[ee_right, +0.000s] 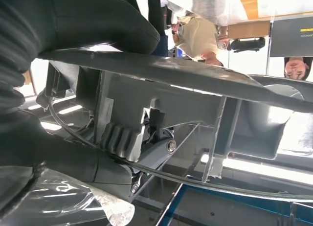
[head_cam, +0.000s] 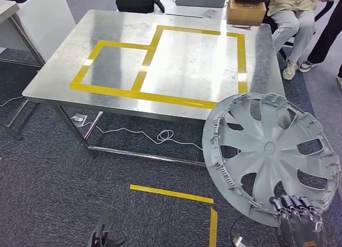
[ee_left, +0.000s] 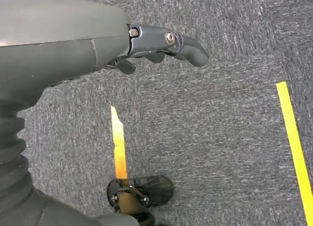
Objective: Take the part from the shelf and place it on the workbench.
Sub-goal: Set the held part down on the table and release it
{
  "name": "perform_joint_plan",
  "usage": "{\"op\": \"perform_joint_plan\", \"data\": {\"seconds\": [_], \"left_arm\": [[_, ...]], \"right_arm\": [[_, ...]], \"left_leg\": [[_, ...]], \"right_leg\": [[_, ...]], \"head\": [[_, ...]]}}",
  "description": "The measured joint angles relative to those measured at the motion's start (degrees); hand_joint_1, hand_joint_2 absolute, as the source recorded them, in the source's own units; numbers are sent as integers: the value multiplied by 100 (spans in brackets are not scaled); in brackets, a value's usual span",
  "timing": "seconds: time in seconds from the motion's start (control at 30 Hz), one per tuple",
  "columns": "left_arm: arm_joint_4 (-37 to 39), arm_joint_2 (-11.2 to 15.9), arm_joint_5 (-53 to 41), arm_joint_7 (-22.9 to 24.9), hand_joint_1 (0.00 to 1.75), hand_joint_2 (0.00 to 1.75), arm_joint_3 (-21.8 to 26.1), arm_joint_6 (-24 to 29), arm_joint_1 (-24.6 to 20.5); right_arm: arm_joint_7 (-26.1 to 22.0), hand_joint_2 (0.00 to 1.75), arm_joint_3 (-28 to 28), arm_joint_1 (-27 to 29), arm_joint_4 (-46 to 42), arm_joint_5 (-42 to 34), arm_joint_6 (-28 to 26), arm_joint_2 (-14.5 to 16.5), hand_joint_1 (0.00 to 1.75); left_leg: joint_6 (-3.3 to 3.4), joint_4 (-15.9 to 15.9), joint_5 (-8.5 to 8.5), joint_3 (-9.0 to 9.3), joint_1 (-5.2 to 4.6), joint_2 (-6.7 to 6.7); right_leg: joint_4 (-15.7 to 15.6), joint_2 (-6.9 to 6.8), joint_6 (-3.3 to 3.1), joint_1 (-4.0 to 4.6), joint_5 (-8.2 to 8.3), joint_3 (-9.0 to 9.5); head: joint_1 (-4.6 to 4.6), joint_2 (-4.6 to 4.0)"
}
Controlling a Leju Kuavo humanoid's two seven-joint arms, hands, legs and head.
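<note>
A grey plastic wheel cover (head_cam: 271, 153) with curved spokes hangs in the air at the lower right of the head view, in front of the metal workbench's near right corner. My right hand (head_cam: 299, 215) grips its lower rim, dark fingers curled over the edge. Seen from the right wrist, the cover's ribbed underside (ee_right: 173, 96) passes between thumb and fingers (ee_right: 122, 140). The steel workbench (head_cam: 60, 70) carries two rectangles of yellow tape (head_cam: 139, 81). My left hand (ee_left: 162, 45) hangs low over the carpet with fingers spread and nothing in it, and is just visible as the left hand (head_cam: 104, 233) at the head view's bottom edge.
Grey carpet with yellow tape strips (head_cam: 171, 193) lies between me and the bench. A white cable (head_cam: 161, 134) trails under the table. A cardboard box (head_cam: 246, 12) and a black case (head_cam: 135, 0) stand beyond the far edge. A seated person (head_cam: 296, 22) is at the back right.
</note>
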Motion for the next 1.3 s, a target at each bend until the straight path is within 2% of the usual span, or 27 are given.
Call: {"op": "perform_joint_plan", "data": {"seconds": [0.2, 0.3, 0.33, 0.37, 0.4, 0.47, 0.5, 0.53, 0.57, 0.6, 0.63, 0.67, 0.7, 0.77, 0.83, 0.87, 0.9, 0.97, 1.0, 1.03, 1.07, 1.13, 1.17, 1.2, 1.23, 1.3], "left_arm": [[0, 1, 0, -5, 0, 175, 2, 2, -2], [0, 5, 1, -9, 0, 175, 2, 3, -5], [0, 4, 2, -13, 0, 175, 2, 3, -7], [0, 2, 5, -17, 0, 175, 2, -2, -13], [0, -2, 9, -20, 0, 175, 2, -10, -17], [0, -5, 16, -23, 0, 175, 2, -25, -24], [0, -8, 20, -22, 0, 175, 2, -28, -20], [0, -9, 23, -22, 0, 175, 2, -28, -15], [0, -10, 26, -22, 0, 175, 3, -28, -12], [0, -11, 28, -22, 0, 175, 3, -28, -10], [0, -6, 28, -22, 0, 175, 4, -29, -11], [0, -1, 28, -22, 0, 175, 5, -29, -13], [0, 4, 28, -23, 0, 175, 6, -28, -16], [0, 9, 29, -24, 0, 175, 8, -27, -17], [0, 13, 31, -25, 0, 175, 8, -25, -20], [0, 15, 32, -25, 0, 175, 8, -25, -26], [0, 16, 33, -25, 0, 175, 8, -24, -31], [0, 16, 34, -25, 0, 175, 8, -24, -28], [0, 16, 34, -25, 0, 175, 8, -24, -18], [0, 16, 35, -25, 0, 175, 8, -24, -8], [0, 16, 36, -25, 0, 175, 8, -24, -1], [0, 19, 38, -25, 0, 175, 9, -24, 1], [0, 25, 39, -25, 0, 175, 10, -24, -1], [0, 29, 41, -26, 0, 175, 12, -25, -4], [0, 33, 43, -26, 0, 175, 14, -25, -5], [0, 29, 44, -27, 0, 175, 15, -25, -6]], "right_arm": [[4, 175, 7, -4, 5, 0, 0, 0, 175], [10, 175, 10, -8, 4, 0, 0, 0, 175], [14, 175, 12, -11, 4, 0, 0, 0, 175], [19, 175, 12, -16, 4, -1, 0, 0, 175], [26, 175, 13, -23, 5, -1, 0, 0, 175], [48, 175, 14, -34, 12, -2, 0, 0, 175], [58, 175, 15, -34, 22, -1, 0, 0, 175], [66, 175, 15, -32, 33, -1, 1, 0, 175], [68, 175, 15, -32, 44, 0, 1, 0, 175], [69, 175, 15, -34, 50, -1, 1, -1, 175], [68, 175, 16, -40, 56, -1, 1, -1, 175], [69, 175, 19, -45, 58, -1, 1, -1, 175], [70, 175, 21, -48, 62, -1, 1, 0, 175], [79, 175, 24, -46, 72, 0, 2, 0, 175], [86, 175, 24, -45, 82, 1, 2, 0, 175], [86, 175, 24, -46, 84, 1, 1, 0, 175], [86, 175, 24, -47, 85, 2, 1, 0, 175], [88, 175, 24, -47, 86, 2, 1, 0, 175], [89, 175, 24, -45, 86, 2, 2, 0, 175], [89, 175, 25, -43, 86, 2, 1, 0, 175], [89, 175, 25, -42, 86, 2, 1, 0, 175], [89, 175, 26, -43, 86, 2, 0, 0, 175], [89, 175, 26, -46, 86, 2, 0, 0, 175], [89, 175, 26, -49, 86, 2, 0, 0, 175], [89, 175, 26, -50, 86, 2, 0, 0, 175], [87, 175, 30, -48, 85, 2, 1, 0, 175]], "left_leg": [[86, 30, -8, -9, -48, 2], [215, -68, 22, 38, -55, 8], [256, -168, 65, 90, -36, 13], [282, -255, 105, 140, -19, 18], [296, -307, 131, 176, -3, 23], [303, -311, 122, 187, -3, 25], [291, -296, 105, 188, 1, 24], [268, -271, 82, 190, 10, 23], [234, -230, 47, 192, 28, 19], [191, -168, -2, 191, 51, 15], [140, -101, -58, 182, 65, 11], [92, -19, -116, 167, 69, 9], [55, 41, -157, 152, 65, 7], [17, 96, -190, 137, 58, 5], [-26, 159, -246, 125, 72, 7], [-56, 307, -336, 64, 81, 10], [-88, 581, -480, -63, 90, 13], [-121, 1383, -806, -479, 106, 17], [-120, 1705, -883, -668, 110, 18], [-109, 1837, -844, -773, 111, 18], [-86, 1739, -687, -771, 108, 17], [5, 1028, -193, -518, 85, 13], [55, 678, -22, -379, 65, 12], [96, 413, 60, -272, 42, 12], [120, 287, 57, -225, 25, 11], [135, 187, 11, -187, 16, 11]], "right_leg": [[-46, 0, 140, -51, 36, 9], [-126, -3, 244, -68, 67, 38], [-82, -4, 256, -58, 31, 16], [73, -4, 259, -51, -61, -64], [365, -5, 260, -51, -208, -216], [1144, -6, 286, -59, -532, -632], [1412, -7, 305, -69, -589, -788], [1469, -9, 324, -83, -528, -844], [1281, -14, 345, -102, -355, -777], [907, -22, 374, -127, -136, -612], [560, -19, 398, -137, -2, -439], [291, -6, 387, -140, 75, -292], [168, 9, 352, -135, 73, -214], [180, 39, 228, -114, 25, -190], [194, 41, 149, -118, 9, -179], [191, 38, 118, -125, 0, -164], [188, 32, 89, -130, -13, -147], [189, 24, 45, -122, -45, -122], [189, 25, 31, -116, -61, -107], [189, 31, 24, -108, -80, -86], [189, 39, 22, -99, -100, -57], [183, 52, 29, -87, -149, 3], [179, 57, 47, -78, -176, 30], [175, 60, 73, -76, -195, 41], [168, 61, 106, -79, -205, 36], [131, 57, 183, -82, -212, 52]], "head": [[-3, 0], [-6, 0], [-2, 0], [3, 0], [8, 0], [8, 0], [8, 0], [7, 0], [8, 0], [8, 0], [11, 0], [21, 0], [25, 0], [28, 0], [14, 0], [4, 0], [-8, 0], [-20, 0], [-20, 0], [-20, 0], [-21, 0], [-19, 0], [-10, 0], [-10, 0], [-10, 0], [-25, 0]]}}
